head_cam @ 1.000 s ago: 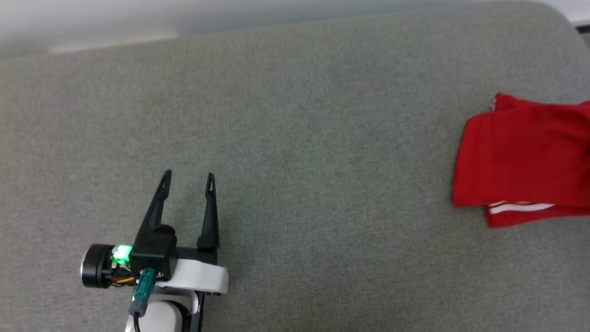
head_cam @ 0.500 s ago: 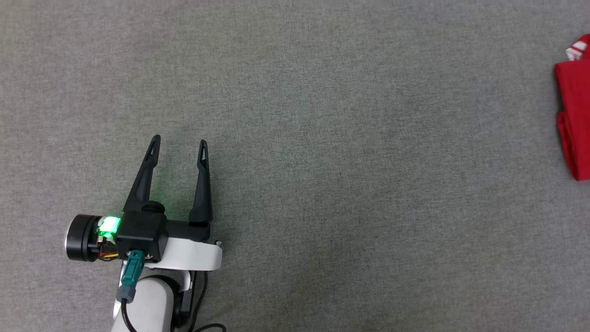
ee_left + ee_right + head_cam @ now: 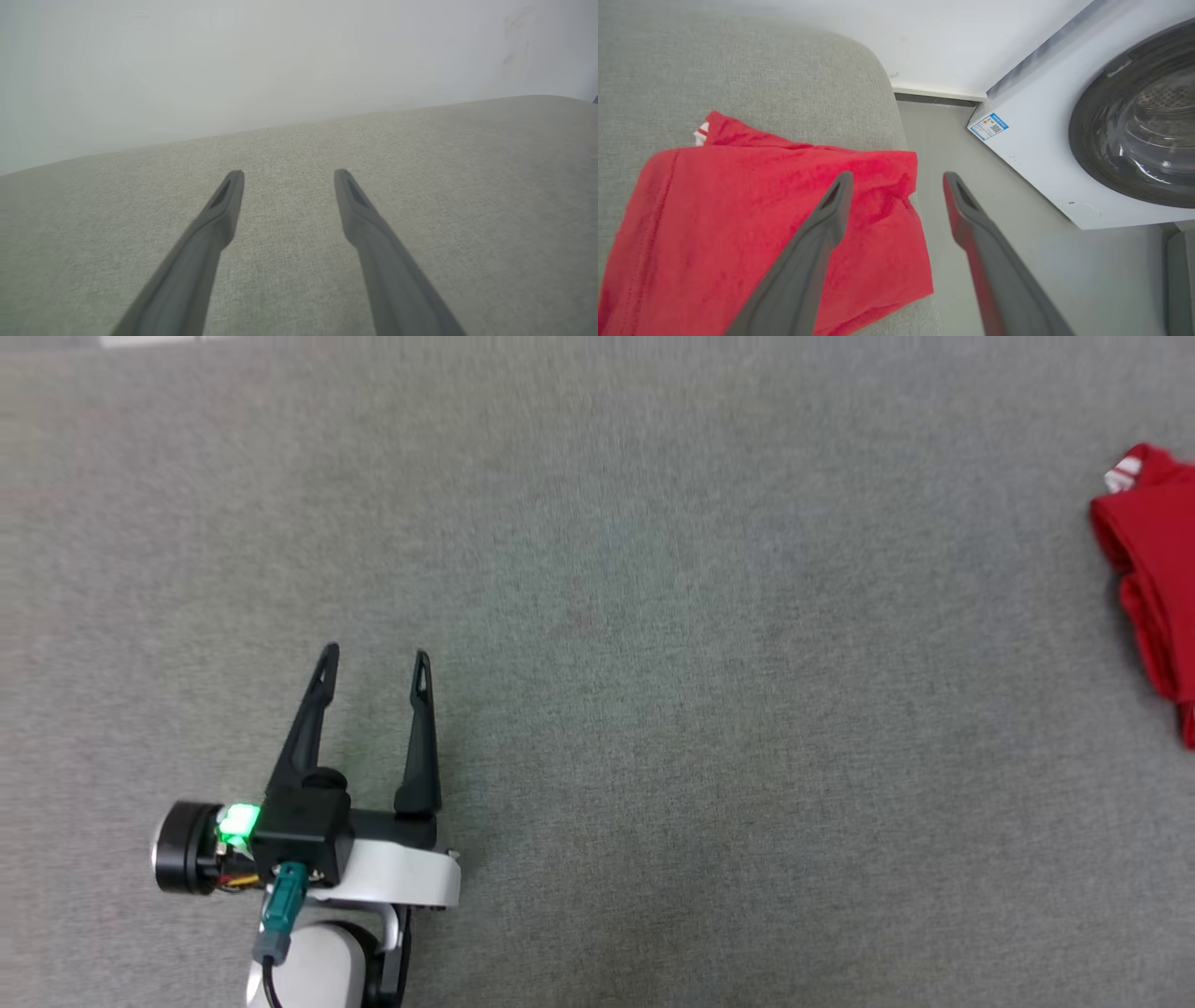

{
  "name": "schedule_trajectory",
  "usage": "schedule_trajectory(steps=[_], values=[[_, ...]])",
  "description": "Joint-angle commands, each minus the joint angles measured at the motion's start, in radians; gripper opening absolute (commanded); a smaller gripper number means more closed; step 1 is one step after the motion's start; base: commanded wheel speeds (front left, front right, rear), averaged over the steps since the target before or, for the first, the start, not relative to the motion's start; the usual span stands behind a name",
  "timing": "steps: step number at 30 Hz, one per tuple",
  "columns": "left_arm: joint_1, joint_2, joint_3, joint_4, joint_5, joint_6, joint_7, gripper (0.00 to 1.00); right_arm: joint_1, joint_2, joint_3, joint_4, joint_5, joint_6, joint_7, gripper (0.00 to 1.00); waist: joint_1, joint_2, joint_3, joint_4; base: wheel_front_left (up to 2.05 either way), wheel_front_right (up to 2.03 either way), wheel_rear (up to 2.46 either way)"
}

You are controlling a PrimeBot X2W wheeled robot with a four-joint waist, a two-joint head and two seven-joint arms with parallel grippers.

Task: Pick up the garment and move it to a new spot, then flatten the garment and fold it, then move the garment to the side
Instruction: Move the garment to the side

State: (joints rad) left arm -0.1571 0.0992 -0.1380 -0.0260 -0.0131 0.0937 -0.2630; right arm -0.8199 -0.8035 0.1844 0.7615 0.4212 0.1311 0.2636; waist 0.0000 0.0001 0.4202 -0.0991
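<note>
1. Right hand (image 3: 897,176) has just sprung open from a near-closed pinch. Its fingers stand apart above the garment (image 3: 738,224) and grip nothing.
2. Left hand (image 3: 375,653) is open and empty as before, over the bare near-left of the grey worktop (image 3: 653,709).
3. Folded into a red bundle, the garment lies at the worktop's right edge, one corner overhanging the floor (image 3: 1008,242) beside a washing machine (image 3: 1031,154).
4. The head camera has swung, but the cloth has really moved too.
5. The release suggests the move aside is done; probably only drawing the arm back remains.
</note>
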Motion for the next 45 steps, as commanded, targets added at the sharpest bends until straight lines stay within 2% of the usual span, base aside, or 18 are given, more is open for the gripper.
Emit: schedule_trajectory(steps=[1, 7, 13, 17, 24, 31, 37, 45], values=[[0.017, -0.004, -0.002, 0.005, -0.005, 0.004, -0.002, 1.00, 0.014, 0.004, -0.007, -0.024, -0.022, -0.001, -0.040, 1.00, 0.0000, -0.0001, -0.057, 0.012, 0.00, 0.00, 0.00], [0.081, -0.013, 0.013, 0.018, -0.017, 0.019, -0.002, 1.00, 0.051, 0.051, -0.051, -0.154, -0.085, -0.001, -0.232, 1.00, 0.0000, -0.0001, -0.162, 0.034, 0.00, 0.00, 0.00], [0.146, -0.017, 0.033, 0.022, -0.018, 0.022, -0.002, 1.00, 0.134, 0.188, -0.106, -0.305, -0.135, -0.001, -0.418, 1.00, 0.0000, -0.0001, -0.256, 0.062, 0.00, 0.00, 0.00], [0.172, -0.022, 0.038, 0.031, -0.024, 0.017, -0.002, 1.00, 0.223, 0.277, -0.126, -0.406, -0.160, -0.001, -0.485, 1.00, 0.0000, -0.0001, -0.306, 0.093, 0.00, 0.00, 0.00], [0.204, -0.029, 0.042, 0.039, -0.024, 0.016, -0.002, 1.00, 0.423, 0.443, -0.159, -0.557, -0.205, -0.001, -0.523, 1.00, 0.0000, -0.0001, -0.367, 0.146, 0.00, 0.00, 0.00], [0.231, -0.032, 0.046, 0.058, -0.022, 0.007, -0.002, 1.00, 0.626, 0.585, -0.193, -0.622, -0.222, -0.001, -0.528, 1.00, 0.0000, -0.0001, -0.413, 0.181, 0.00, 0.00, 0.00], [0.241, -0.034, 0.051, 0.071, -0.023, -0.002, -0.002, 1.00, 0.771, 0.668, -0.230, -0.653, -0.229, -0.001, -0.528, 1.00, 0.0000, -0.0001, -0.433, 0.195, 0.00, 0.00, 0.00], [0.257, -0.037, 0.047, 0.086, -0.031, -0.019, -0.002, 1.00, 0.883, 0.721, -0.266, -0.681, -0.234, -0.001, -0.528, 1.00, 0.0000, -0.0001, -0.446, 0.193, 0.00, 0.00, 0.00]])
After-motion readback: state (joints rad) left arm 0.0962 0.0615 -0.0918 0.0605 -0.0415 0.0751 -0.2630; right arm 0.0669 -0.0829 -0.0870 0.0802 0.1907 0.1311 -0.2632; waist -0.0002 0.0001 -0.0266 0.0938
